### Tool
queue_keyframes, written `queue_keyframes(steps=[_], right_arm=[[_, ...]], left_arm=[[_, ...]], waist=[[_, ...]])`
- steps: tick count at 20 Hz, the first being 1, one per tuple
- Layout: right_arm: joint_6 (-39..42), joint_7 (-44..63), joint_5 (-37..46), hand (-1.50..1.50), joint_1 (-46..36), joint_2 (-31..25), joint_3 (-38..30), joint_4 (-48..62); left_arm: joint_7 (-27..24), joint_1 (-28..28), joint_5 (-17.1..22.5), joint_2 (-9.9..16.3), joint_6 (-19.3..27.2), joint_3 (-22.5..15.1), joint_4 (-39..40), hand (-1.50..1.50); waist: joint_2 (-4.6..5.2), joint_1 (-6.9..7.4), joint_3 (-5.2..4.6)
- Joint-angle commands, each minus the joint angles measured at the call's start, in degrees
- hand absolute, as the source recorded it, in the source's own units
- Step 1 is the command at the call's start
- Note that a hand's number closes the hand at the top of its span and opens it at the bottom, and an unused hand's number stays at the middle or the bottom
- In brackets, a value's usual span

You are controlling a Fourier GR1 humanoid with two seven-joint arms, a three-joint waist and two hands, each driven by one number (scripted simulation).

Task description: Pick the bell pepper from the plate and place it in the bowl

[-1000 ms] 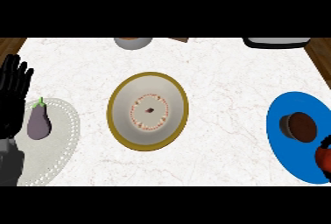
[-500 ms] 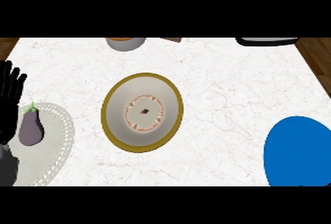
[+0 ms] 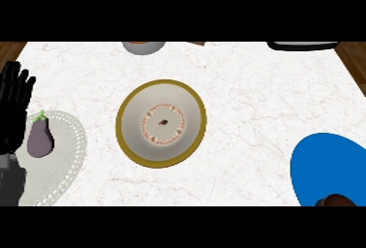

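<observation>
A wide bowl [image 3: 161, 124] with a gold rim and a pale inside sits at the counter's middle. At the right edge lies a blue plate [image 3: 325, 167]. On the plate's lower edge shows the top of a dark reddish-brown rounded thing [image 3: 340, 200]; I cannot tell whether it is the bell pepper. My left hand [image 3: 14, 104] rests open at the left edge, fingers up, holding nothing. My right hand shows nowhere.
A purple eggplant [image 3: 39, 139] lies on a white lacy plate [image 3: 61, 167] beside my left hand. Along the far edge stand a grey bowl [image 3: 144, 47] and a dark pan [image 3: 304, 46]. Wooden floor shows past the far corners.
The blue plate now sits lower in view than a second ago. The brown thing and a red one beside it vanished from it; the brown one shows again at the lower edge. The left hand stayed.
</observation>
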Motion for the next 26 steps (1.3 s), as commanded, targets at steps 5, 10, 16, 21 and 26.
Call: queue_keyframes(steps=[5, 10, 16, 21, 26], right_arm=[[1.3, 2.9, -0.9, 1.5, -1.5, 3.8, 10.1, -19.3], [3.4, 7.0, -0.2, 1.5, -8.0, 6.1, 19.5, -19.6], [5.7, 20.4, 5.3, 1.5, -21.9, 7.9, 30.5, -15.3], [11.4, 36.8, 8.6, 1.5, -37.3, 7.9, 36.9, -8.9], [13.1, 52.9, 3.8, 1.5, -59.5, 8.0, 40.0, 5.1]], left_arm=[[-0.8, -0.3, 0.4, 0.0, -1.0, 0.0, 0.4, 0.0], [0.0, -0.9, 1.2, 0.5, -2.3, -0.3, 0.4, 0.0], [0.1, -2.8, -0.1, -0.4, -1.4, -1.9, 0.1, 0.0], [0.2, -0.7, -0.3, -1.7, -1.1, -2.8, -1.4, 0.0], [2.0, -4.5, -0.2, -1.5, -1.0, -3.0, 0.4, 0.0]], waist=[[0.16, 1.38, 0.0], [0.33, 2.37, -0.14], [0.59, 3.51, -0.12], [0.48, 4.63, -0.06], [0.76, 5.0, 0.08]])
